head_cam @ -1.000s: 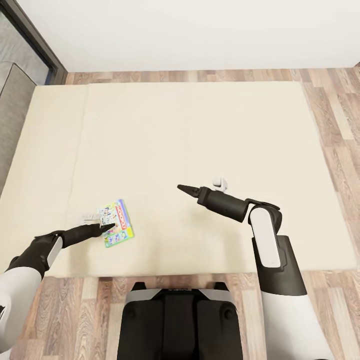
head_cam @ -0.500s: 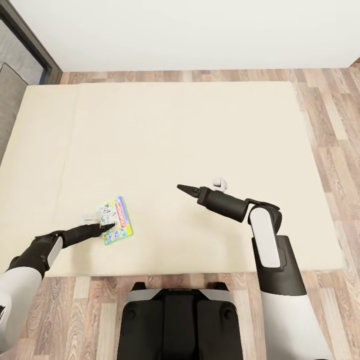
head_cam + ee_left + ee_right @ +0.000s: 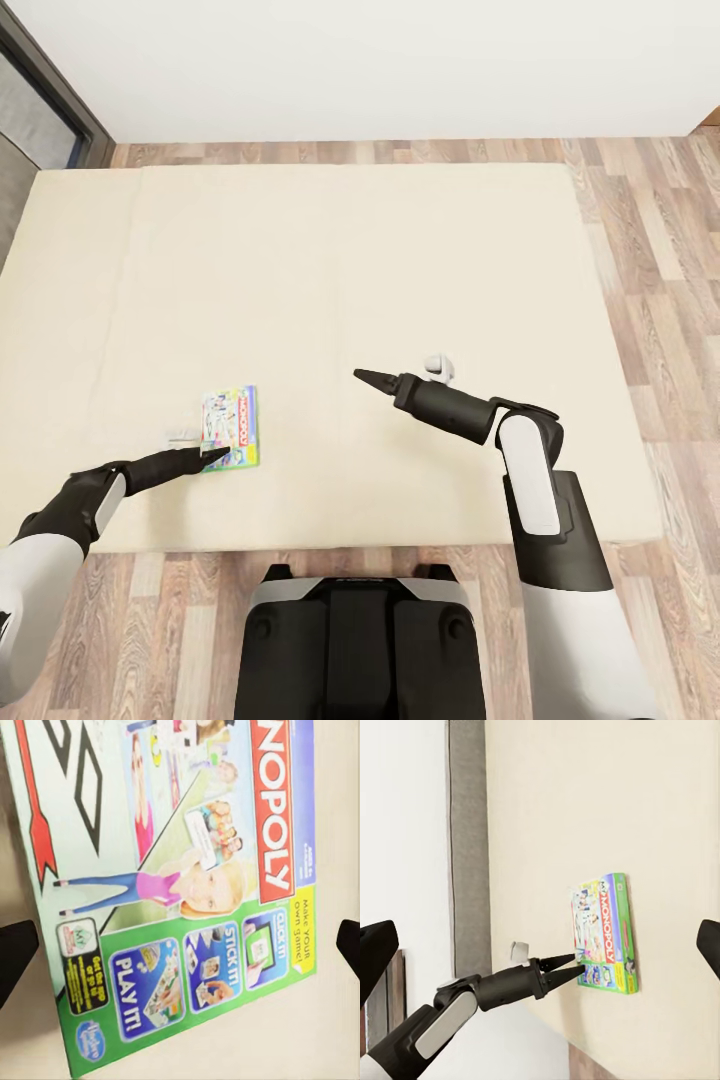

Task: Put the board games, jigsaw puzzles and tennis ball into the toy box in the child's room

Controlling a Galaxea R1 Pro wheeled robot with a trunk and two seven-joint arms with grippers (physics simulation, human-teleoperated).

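One Monopoly box (image 3: 231, 428) lies on our beige bed (image 3: 400, 250), wood floor (image 3: 660, 300) around; left end effector (image 3: 214, 455) spread over it, right end effector (image 3: 364, 376) w/ fingers apart.

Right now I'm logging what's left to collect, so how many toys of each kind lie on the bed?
Flat green-and-white printed Monopoly game box on the plain beige mattress: 1
Jigsaw puzzle squares: 0
Tennis balls: 0
Total: 1

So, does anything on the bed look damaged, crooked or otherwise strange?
Nothing stands out. The Monopoly box lies flat and intact on the bed, near its front edge, with the left gripper at it. The right gripper hovers apart.
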